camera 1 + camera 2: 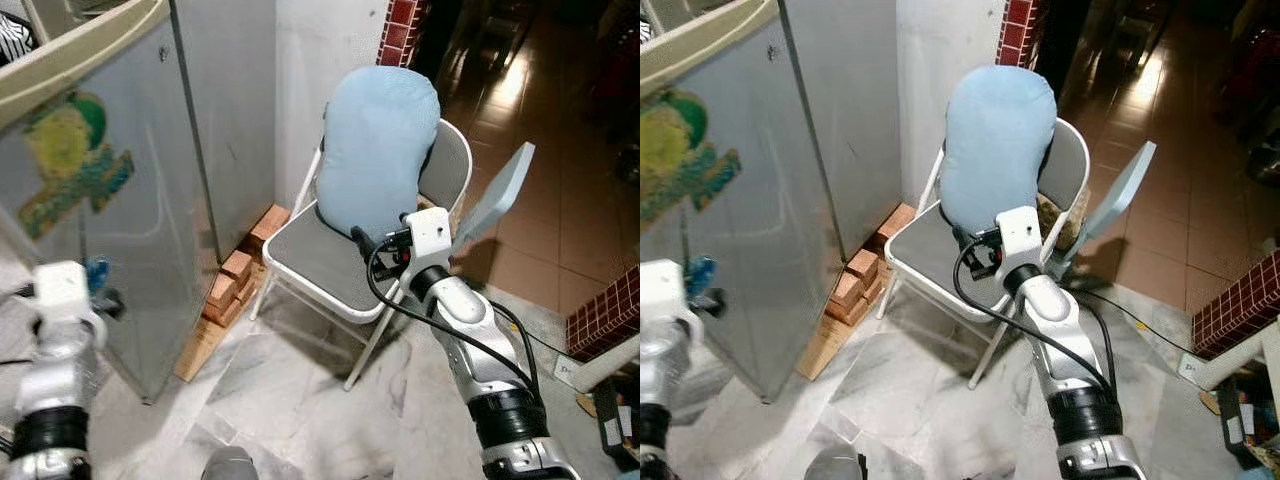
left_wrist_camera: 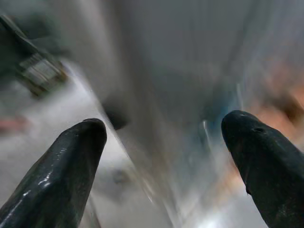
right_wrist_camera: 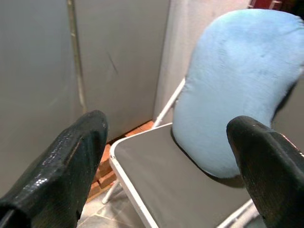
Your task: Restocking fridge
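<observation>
The big grey fridge (image 1: 120, 200) stands on the left with its door open. Bricks (image 1: 235, 275) and a wood board (image 1: 205, 340) lie on the floor by its bottom corner. A folding chair (image 1: 320, 265) blocks the corner by the wall, and a blue cushion (image 1: 380, 145) leans on its back. The chair seat in front is bare. The marble floor (image 1: 300, 400) in front is open.

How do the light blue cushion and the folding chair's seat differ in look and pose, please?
The cushion is light blue, plump and rounded, and stands upright against the backrest; the chair seat is dark grey, flat and level, edged by a white frame. Both belong to the same chair beside the fridge.
</observation>
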Available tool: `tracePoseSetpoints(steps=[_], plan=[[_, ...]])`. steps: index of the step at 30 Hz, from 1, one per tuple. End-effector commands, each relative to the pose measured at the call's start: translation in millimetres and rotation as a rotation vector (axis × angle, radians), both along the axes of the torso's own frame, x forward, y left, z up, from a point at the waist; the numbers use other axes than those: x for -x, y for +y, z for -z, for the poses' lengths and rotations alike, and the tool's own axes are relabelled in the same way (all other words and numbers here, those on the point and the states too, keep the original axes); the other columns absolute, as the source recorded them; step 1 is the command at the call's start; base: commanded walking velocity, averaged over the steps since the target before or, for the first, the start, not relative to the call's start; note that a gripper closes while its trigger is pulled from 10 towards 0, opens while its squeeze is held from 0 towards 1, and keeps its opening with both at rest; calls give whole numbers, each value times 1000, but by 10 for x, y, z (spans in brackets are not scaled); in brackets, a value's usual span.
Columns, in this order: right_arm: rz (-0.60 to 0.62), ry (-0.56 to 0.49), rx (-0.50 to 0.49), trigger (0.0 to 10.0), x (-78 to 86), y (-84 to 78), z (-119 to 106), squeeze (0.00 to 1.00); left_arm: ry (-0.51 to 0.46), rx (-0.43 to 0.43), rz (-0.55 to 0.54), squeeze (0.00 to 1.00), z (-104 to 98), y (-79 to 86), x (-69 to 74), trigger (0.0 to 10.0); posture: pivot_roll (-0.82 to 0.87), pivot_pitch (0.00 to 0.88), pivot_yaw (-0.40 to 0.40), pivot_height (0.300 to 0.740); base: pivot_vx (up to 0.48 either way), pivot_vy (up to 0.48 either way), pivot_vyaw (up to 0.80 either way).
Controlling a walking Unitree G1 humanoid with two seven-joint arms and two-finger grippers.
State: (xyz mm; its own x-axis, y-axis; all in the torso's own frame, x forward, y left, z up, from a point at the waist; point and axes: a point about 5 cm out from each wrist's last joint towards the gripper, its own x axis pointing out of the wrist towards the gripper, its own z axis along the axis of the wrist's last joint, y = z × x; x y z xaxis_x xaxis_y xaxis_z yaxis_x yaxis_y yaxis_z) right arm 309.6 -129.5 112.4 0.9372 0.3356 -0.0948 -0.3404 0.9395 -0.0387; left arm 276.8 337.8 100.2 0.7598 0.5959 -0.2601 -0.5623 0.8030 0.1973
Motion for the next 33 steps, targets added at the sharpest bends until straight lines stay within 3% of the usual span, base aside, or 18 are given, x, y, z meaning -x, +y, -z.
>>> tracePoseSetpoints(steps=[1, 3, 6, 7, 16, 21, 27, 33], plan=[[24, -8, 6, 10000, 5, -62, -41, 0, -51, -43, -109, 0, -25, 94, 119, 10000, 64, 0, -49, 740, 0, 0, 0], [23, 1, 11, 10000, 9, -55, -21, 0, -54, -74, -108, 0, 37, 48, 207, 10000, 66, 0, -50, 740, 0, 0, 0], [22, 13, 19, 10000, 18, -51, 5, 0, -61, -74, -41, 0, 161, -195, 266, 10000, 72, 0, -55, 740, 0, 0, 0], [20, 16, 23, 10000, 26, -49, 11, 0, -63, -80, -4, 0, 221, -367, 306, 10000, 74, 0, -58, 740, 0, 0, 0], [44, 44, 42, 10000, 79, -104, 111, 0, -84, -64, 121, 0, 328, -857, 391, 10000, 72, 0, -55, 740, 0, 0, 0], [81, 60, 35, 10000, 119, -176, 161, 0, -107, -70, 179, 0, 283, -940, 365, 10000, 67, 0, -51, 740, 0, 414, 0], [97, 84, 25, 10000, 179, -196, 195, 0, -115, -76, 187, 0, 246, -915, 334, 10000, 63, 0, -49, 740, 0, 480, 0], [98, 92, 23, 10000, 208, -209, 203, 0, -116, -65, 202, 0, 241, -914, 326, 10000, 57, 0, -49, 740, 0, 480, -735]])
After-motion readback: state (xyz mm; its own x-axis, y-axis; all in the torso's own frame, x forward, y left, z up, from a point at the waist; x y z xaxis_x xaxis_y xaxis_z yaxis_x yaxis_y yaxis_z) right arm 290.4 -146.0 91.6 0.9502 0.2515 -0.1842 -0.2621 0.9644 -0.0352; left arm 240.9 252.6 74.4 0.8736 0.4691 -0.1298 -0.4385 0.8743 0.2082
